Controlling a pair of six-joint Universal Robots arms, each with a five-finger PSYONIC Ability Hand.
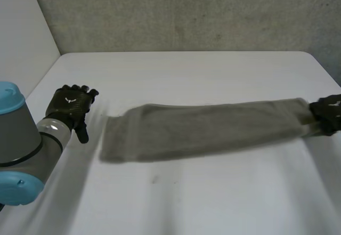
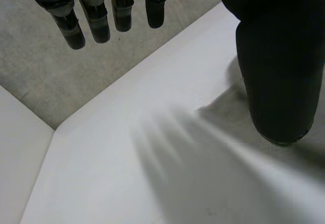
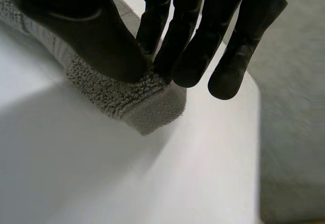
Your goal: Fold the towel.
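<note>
On the table (image 1: 186, 203) the towel (image 1: 202, 128) is lying as 1 long strip, running left to right across mid-frame. My right hand (image 1: 327, 115) is pinching its right end; my left hand (image 1: 69, 104) is hovering slack and empty beside its left end.
</note>
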